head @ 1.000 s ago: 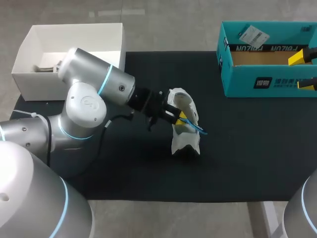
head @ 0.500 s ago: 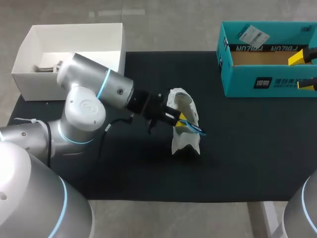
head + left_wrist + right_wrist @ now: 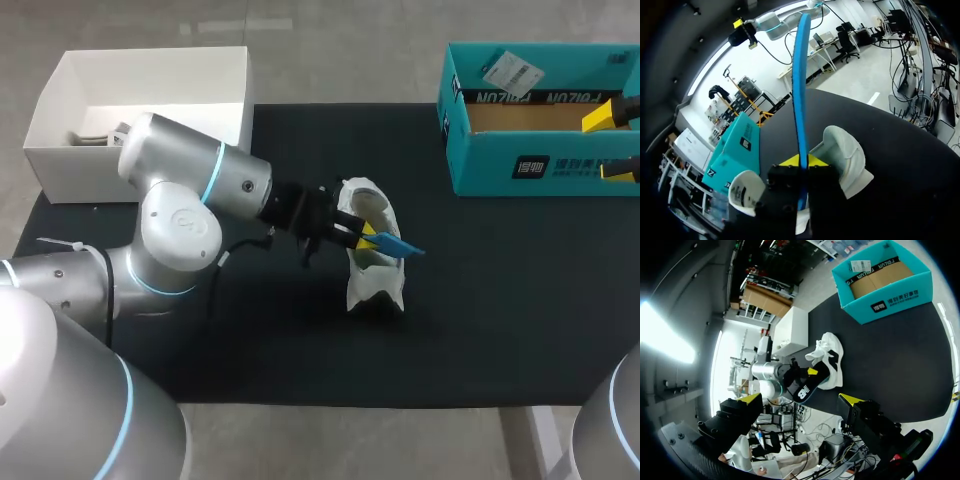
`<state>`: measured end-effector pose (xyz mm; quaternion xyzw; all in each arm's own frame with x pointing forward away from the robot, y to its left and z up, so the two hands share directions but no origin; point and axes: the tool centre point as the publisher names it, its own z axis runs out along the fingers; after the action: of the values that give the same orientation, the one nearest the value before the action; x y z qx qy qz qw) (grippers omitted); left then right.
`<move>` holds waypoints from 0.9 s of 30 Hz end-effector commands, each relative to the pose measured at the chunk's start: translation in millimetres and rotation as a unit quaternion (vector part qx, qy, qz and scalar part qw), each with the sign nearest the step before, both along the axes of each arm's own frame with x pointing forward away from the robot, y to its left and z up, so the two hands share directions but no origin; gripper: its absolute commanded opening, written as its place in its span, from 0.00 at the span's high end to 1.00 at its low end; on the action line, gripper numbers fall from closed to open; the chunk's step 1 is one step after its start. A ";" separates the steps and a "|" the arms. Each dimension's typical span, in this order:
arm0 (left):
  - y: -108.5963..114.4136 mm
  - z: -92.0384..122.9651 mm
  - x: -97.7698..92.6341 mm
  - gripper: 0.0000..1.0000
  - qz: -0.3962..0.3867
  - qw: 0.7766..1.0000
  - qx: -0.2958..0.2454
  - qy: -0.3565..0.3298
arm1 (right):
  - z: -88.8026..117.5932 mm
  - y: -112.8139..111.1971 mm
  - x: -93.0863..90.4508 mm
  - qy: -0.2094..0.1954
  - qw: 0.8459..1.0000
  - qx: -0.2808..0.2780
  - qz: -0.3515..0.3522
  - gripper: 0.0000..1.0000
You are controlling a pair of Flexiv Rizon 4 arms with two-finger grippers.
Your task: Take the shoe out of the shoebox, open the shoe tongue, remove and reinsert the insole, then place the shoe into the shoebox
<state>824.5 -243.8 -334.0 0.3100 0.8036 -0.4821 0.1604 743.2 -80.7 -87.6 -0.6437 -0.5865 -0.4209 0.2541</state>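
The white fabric shoe (image 3: 374, 272) stands on the black mat-covered desk (image 3: 500, 320), about mid-desk, out of the box, its opening turned up. My left hand (image 3: 366, 236) is at that opening, its yellow-tipped fingers drawn narrow and pinched from both sides on the thin blue foam insole (image 3: 399, 246). One end of the insole is between the fingers; the other end juts out past the shoe's far side, clear of the desk. From the left wrist it shows edge-on, a slim blue strip running straight ahead of the fingers, with the shoe just beside and below it.

The teal cardboard shoebox (image 3: 500, 160) sits open at the desk's far right corner, well apart from the shoe. My right hand (image 3: 800, 398) hangs above that corner, fingers spread wide with nothing between them.

A white open-topped box (image 3: 140, 70) stands at the far left corner, behind the left arm
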 end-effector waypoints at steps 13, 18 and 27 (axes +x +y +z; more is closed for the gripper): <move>1.2 -8.9 15.8 1.00 0.020 0.999 0.027 -0.014 | 0.0 0.3 0.4 0.001 1.000 -0.001 0.000 0.00; 2.7 -12.7 5.5 1.00 0.011 0.999 0.038 -0.015 | 0.0 0.3 0.4 0.001 1.000 -0.001 0.000 0.00; 3.4 -31.0 12.0 1.00 0.012 0.998 0.060 0.000 | 0.0 0.3 0.4 0.001 1.000 -0.001 0.000 0.00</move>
<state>829.9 -234.3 -361.3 0.3091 0.8335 -0.4326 0.1501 743.2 -80.7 -87.6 -0.6437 -0.5865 -0.4208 0.2541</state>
